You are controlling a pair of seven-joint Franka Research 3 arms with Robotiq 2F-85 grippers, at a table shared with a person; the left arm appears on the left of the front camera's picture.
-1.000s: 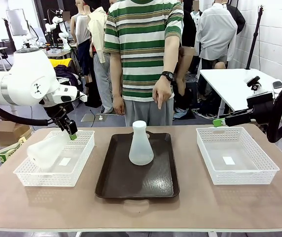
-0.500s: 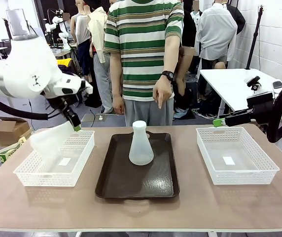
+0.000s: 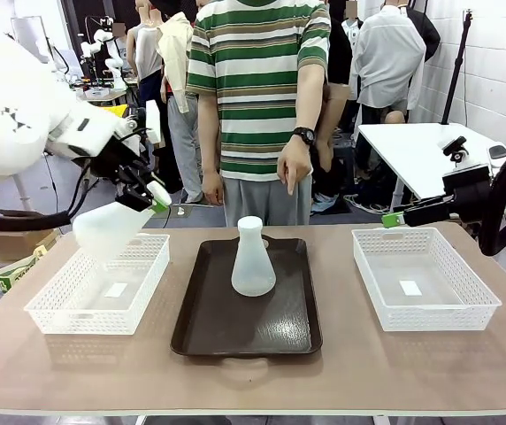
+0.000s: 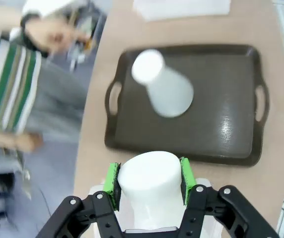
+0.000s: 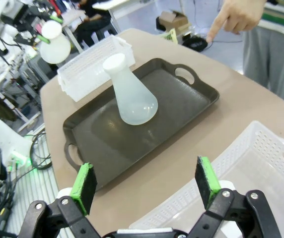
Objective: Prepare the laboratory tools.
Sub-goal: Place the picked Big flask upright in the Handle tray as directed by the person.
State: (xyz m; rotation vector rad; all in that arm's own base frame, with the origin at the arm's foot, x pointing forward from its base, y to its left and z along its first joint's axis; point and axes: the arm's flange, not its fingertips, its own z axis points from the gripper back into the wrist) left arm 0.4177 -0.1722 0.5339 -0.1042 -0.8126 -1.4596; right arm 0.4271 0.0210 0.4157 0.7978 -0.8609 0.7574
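The left gripper [image 3: 151, 197] is squeezing its green pads on the neck of one flask [image 3: 107, 230] and is holding it up in the air, tipped over on a slant. The fat bottom of this held flask is hanging down and out from the pincer, over the left basket [image 3: 98, 285], so its long way is running slantwise, not straight up. The brown tray [image 3: 244, 329] is lying ahead of this pincer and lower down, and the second flask [image 3: 253, 259] is standing up straight on it. I think the held flask is going there next, so it needs turning until its flat bottom is facing down. The left arm is much nearer to the tray than the right gripper [image 5: 147, 184], which is waiting with its jaws wide apart and nothing in them, beside the right basket [image 3: 425, 282]. A person's hand [image 3: 294, 168] is pointing down past the tray. I am not seeing any words or labels I can read.
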